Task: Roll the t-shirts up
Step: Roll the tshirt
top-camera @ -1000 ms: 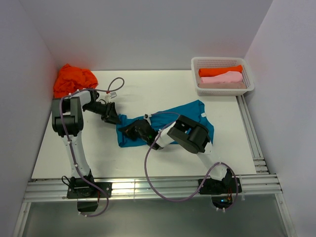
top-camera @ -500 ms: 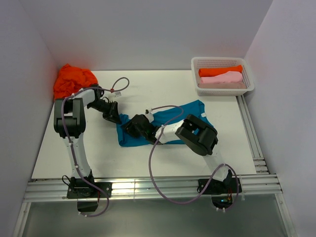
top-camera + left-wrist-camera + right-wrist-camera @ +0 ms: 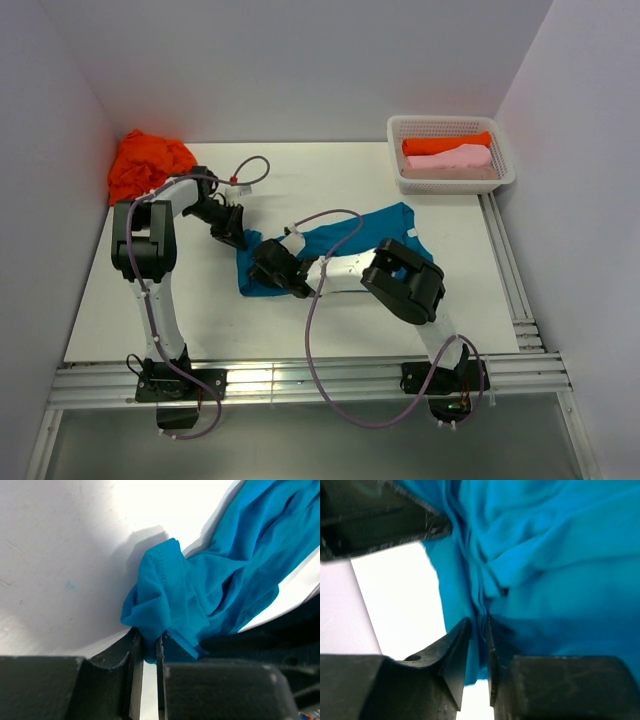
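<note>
The teal-blue t-shirt (image 3: 372,232) lies crumpled mid-table, stretching from its left corner up to the right. My left gripper (image 3: 237,240) is shut on the shirt's upper-left corner; the left wrist view shows a bunched fold (image 3: 165,595) pinched between the fingers. My right gripper (image 3: 268,270) is shut on the shirt's left edge a little nearer; the right wrist view shows gathered pleats of teal cloth (image 3: 530,565) running into the narrow gap. A crumpled orange-red shirt (image 3: 148,160) lies at the far left corner. Rolled orange-red (image 3: 445,144) and pale pink (image 3: 458,158) shirts lie in the basket.
A white mesh basket (image 3: 397,131) stands at the far right corner. Grey walls close in the table on three sides. A metal rail (image 3: 300,380) runs along the near edge and another down the right side. The arms' cables loop above the shirt.
The left gripper has hardly moved, and the right one has shifted slightly nearer and to the right. The shirt's left part has bunched narrower.
</note>
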